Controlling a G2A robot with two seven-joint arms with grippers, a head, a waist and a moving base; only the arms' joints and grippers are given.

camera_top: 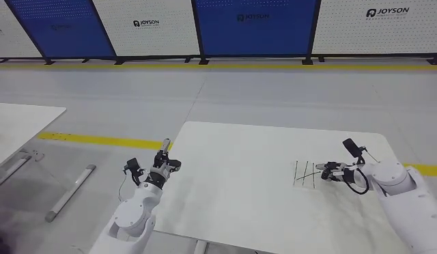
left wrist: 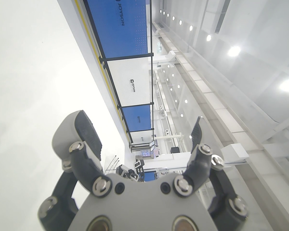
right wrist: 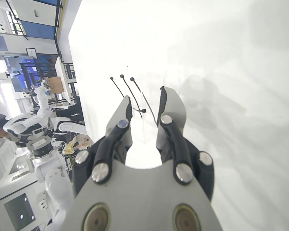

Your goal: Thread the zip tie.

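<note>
Mostly, slim black zip ties (right wrist: 126, 85) lie parallel.

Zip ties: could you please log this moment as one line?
zip ties: lying on table | right gripper: open, at the ties | left gripper: open, empty, apart from them | threading: not begun

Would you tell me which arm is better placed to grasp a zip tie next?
Right, probably: the right gripper hangs open beside the zip ties, while the left gripper is far off.
</note>
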